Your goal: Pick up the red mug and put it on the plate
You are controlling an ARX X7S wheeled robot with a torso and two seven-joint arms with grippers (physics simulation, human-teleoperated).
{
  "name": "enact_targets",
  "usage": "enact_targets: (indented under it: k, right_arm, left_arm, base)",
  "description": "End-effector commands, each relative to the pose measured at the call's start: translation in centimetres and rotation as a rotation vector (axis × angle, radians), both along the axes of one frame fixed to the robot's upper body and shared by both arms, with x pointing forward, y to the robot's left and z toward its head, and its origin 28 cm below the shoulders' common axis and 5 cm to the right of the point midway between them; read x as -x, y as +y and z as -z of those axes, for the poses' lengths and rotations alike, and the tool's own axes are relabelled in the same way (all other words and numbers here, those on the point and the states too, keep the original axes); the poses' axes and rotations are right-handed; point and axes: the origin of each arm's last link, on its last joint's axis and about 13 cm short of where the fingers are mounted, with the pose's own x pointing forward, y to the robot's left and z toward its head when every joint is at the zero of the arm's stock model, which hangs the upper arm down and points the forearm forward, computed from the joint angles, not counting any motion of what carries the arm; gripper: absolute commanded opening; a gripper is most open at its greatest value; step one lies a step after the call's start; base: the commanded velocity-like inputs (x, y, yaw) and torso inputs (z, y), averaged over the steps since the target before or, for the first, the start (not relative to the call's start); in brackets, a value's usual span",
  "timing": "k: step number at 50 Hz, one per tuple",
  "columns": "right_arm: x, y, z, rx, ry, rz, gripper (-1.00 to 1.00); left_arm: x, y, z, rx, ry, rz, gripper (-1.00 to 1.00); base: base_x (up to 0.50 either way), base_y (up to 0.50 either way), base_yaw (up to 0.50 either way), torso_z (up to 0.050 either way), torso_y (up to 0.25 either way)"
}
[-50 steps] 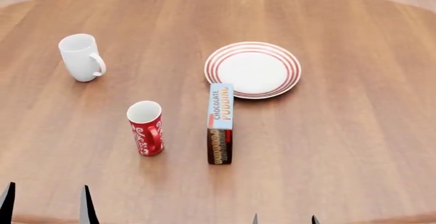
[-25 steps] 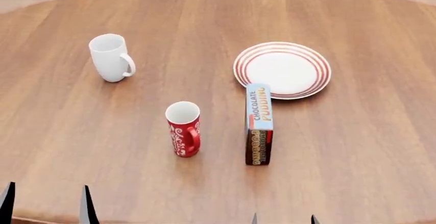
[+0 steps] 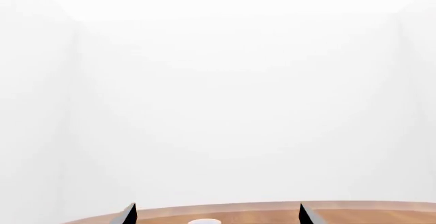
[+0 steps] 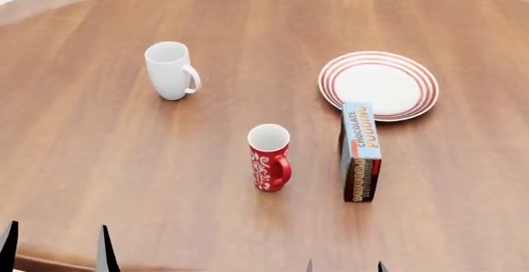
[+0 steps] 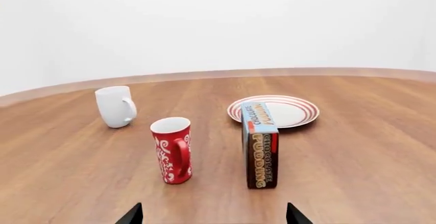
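Whole scene shifted right; red mug (image 4: 269, 158) upright, plate (image 4: 378, 85) bare

Saw only fingertips of left gripper (image 4: 56, 247) and right gripper (image 4: 345, 266), cut off by picture edges. Plate (image 5: 299, 113) partly hidden behind box (image 5: 260, 150).

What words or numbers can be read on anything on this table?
"CHOCOLATE PUDDING" on the top face of the box.
"PUDDING" again on its front end, seen from the right wrist camera; the rest there is too blurred.
The red mug has only a white pattern, no words.
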Motion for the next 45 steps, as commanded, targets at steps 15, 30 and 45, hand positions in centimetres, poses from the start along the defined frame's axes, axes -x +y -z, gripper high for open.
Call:
enact_targets:
  k: [15,30,45]
  right_arm:
    - [-0.07,-0.04,0.02,-0.002,-0.001,0.003,1.00]
    - [-0.04,-0.08,-0.02,-0.016,-0.003,0.007,1.00]
    - [0.02,-0.05,-0.04,-0.008,-0.004,0.002,1.00]
  left_arm:
    - [-0.01,0.00,0.00,0.001,-0.003,0.001,1.00]
    - [0.00,0.00,0.00,-0.001,-0.003,0.002,1.00]
    - [-0.01,0.00,0.00,0.000,-0.006,0.000,1.00]
  base:
    - [0.00,0.25,0.00,0.000,0.000]
    - [0.00,0.12,0.00,0.000,0.000]
    - [0.00,0.00,0.00,0.000,0.000]
